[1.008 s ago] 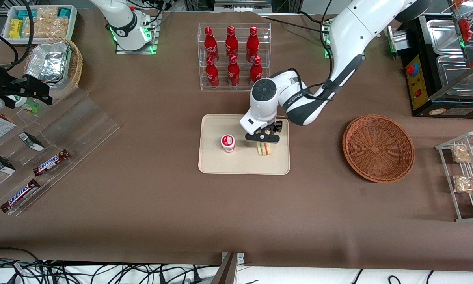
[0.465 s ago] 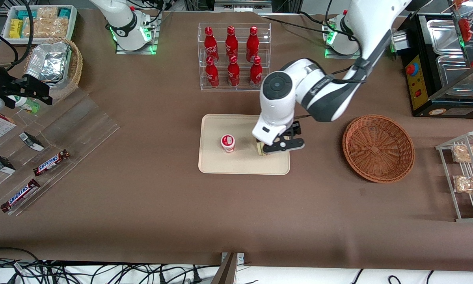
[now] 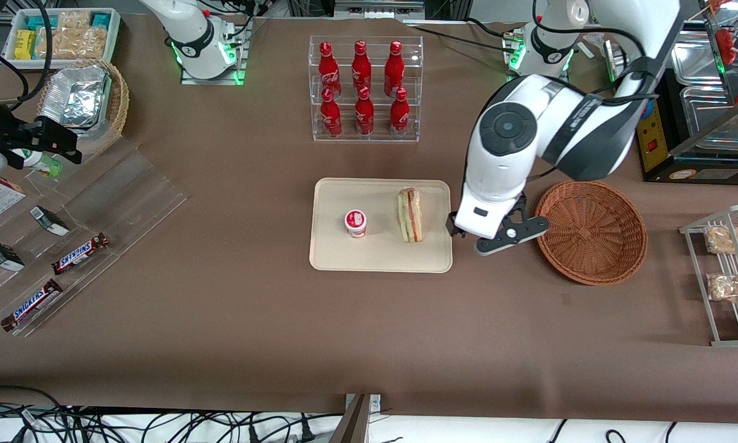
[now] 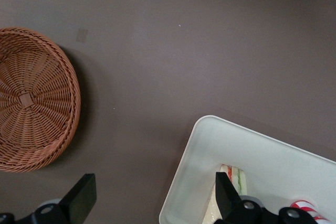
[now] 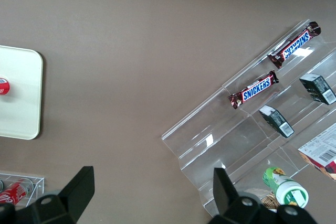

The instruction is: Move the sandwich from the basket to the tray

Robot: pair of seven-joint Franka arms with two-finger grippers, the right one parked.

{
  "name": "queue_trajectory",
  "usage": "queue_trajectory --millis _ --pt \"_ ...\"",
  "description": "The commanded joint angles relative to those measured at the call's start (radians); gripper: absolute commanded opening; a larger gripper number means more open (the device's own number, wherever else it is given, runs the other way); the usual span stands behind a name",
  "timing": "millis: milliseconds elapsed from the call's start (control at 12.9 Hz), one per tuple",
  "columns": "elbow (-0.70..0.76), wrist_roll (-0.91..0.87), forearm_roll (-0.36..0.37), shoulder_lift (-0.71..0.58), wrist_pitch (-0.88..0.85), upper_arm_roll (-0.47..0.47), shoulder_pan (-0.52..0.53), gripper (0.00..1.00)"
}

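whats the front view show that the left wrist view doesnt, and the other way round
Of the two, only the front view shows the whole sandwich, the red bottles, the Snickers bars and the gripper from outside, raised between tray and basket. Of the two, only the left wrist view shows both fingertips spread open with nothing between. Both show the empty basket, the tray and the sandwich on it.

A brown cloth-covered table (image 3: 234, 320) fills the scene under even overhead light. A clear rack of red bottles (image 3: 365, 89) stands near its far edge, while tangled black cables (image 3: 129, 424) trail along the white edge nearest the front camera.
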Motion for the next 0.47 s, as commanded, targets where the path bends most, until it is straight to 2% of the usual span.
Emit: queue_trajectory --millis 0,233,388 --pt "0.013 0.027 -0.041 -0.042 -0.077 -0.007 0.047 1.0" --pt "0.01 0.146 -0.116 -0.096 -0.086 -0.006 0.117 1.0" --pt "0.008 0.255 -0.174 -0.141 -0.113 0.029 0.138 1.0"
